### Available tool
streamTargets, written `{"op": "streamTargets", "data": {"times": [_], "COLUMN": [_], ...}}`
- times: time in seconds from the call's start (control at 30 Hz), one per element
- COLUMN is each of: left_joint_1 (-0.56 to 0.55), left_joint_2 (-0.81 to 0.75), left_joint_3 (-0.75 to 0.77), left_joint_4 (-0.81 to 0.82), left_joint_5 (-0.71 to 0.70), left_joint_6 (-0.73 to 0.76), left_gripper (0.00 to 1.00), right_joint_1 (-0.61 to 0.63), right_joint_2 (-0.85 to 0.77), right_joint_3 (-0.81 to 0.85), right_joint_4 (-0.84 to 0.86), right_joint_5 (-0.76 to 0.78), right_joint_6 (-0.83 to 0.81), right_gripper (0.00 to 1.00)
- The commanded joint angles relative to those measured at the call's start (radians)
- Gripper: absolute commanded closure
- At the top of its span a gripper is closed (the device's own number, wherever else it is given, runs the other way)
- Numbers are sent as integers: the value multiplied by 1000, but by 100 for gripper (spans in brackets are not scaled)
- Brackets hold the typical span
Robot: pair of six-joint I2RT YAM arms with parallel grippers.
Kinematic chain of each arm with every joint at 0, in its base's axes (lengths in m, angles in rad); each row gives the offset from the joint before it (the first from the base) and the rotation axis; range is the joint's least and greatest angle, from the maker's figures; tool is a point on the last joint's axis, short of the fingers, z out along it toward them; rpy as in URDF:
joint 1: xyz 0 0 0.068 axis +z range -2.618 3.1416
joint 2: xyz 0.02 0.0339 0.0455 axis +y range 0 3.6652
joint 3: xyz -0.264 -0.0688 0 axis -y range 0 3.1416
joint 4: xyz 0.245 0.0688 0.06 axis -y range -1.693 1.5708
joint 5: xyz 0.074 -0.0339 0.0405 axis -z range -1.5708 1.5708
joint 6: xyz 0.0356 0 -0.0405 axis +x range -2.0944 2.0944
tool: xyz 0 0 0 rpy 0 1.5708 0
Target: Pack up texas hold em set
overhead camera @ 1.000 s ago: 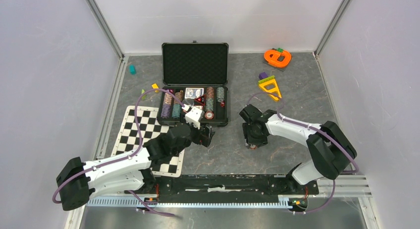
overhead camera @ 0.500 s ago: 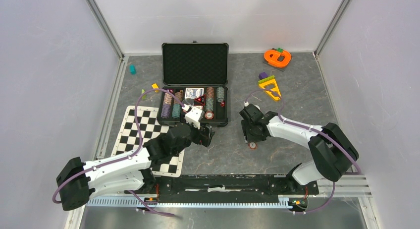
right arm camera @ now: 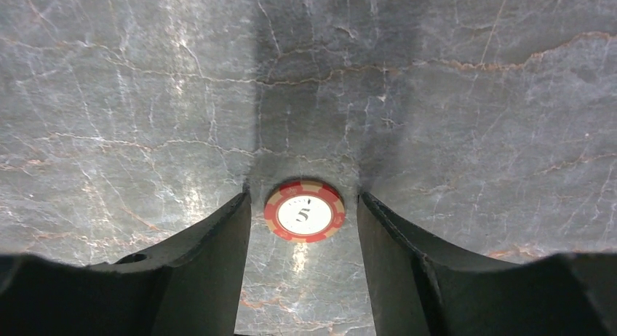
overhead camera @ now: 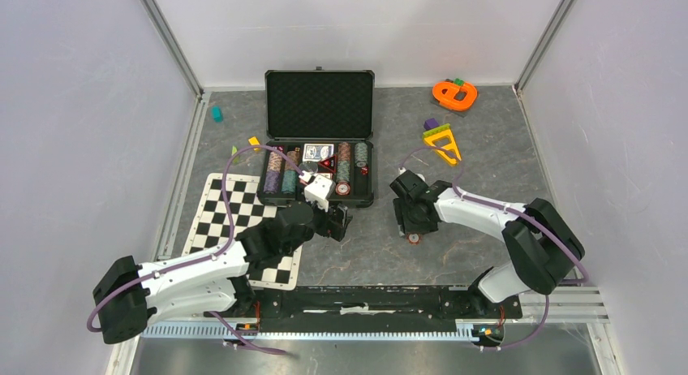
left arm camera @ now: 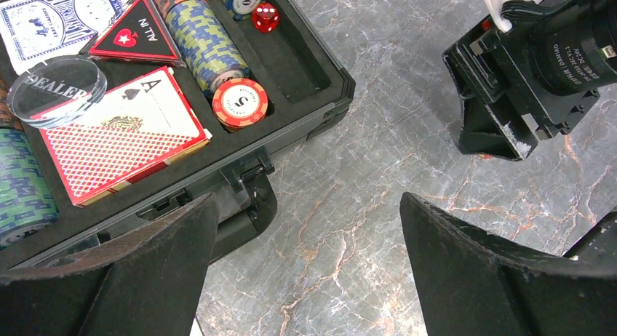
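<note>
The black briefcase (overhead camera: 276, 198) lies open at the table's middle, lid (overhead camera: 320, 105) back. Its foam tray holds coloured chip stacks (left arm camera: 204, 49), a red card deck (left arm camera: 120, 136), a blue deck (left arm camera: 51, 20), a red die (left arm camera: 265, 17) and a red-white chip (left arm camera: 240, 103). Another red-white chip marked 5 (right arm camera: 304, 212) lies flat on the table (overhead camera: 414, 239), right of the case. My right gripper (right arm camera: 303, 198) is open, its fingertips either side of this chip, not gripping it (overhead camera: 412, 226). My left gripper (left arm camera: 308, 201) is open and empty over bare table by the case's front right corner (overhead camera: 341, 222).
A black-white checkered mat (overhead camera: 219, 217) lies left of the case under my left arm. An orange toy (overhead camera: 454, 93) and a yellow toy (overhead camera: 442, 141) lie at the far right. A teal block (overhead camera: 217, 113) sits far left. Walls close in three sides.
My right gripper has shifted slightly away from me, and the red-white chip that it hid now shows on the table just below it. The left arm has not moved.
</note>
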Motion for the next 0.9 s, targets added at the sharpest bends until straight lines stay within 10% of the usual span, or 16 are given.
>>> {"op": "streamTargets", "data": {"times": [0.0,0.87], "left_joint_1": [6,5], "left_joint_2": [1,-1], "left_joint_3": [6,6], "left_joint_4": [20,17], "left_joint_5": [-9,-16], "left_joint_6": [-25,-23], "left_gripper": [0,0], "right_joint_1": [-1,0], "right_joint_2": [12,41], "right_joint_3": [12,-48], "right_joint_4": [-101,2], "right_joint_5": [30,-53], "right_joint_6": [2,-3], "right_gripper": [39,48]}}
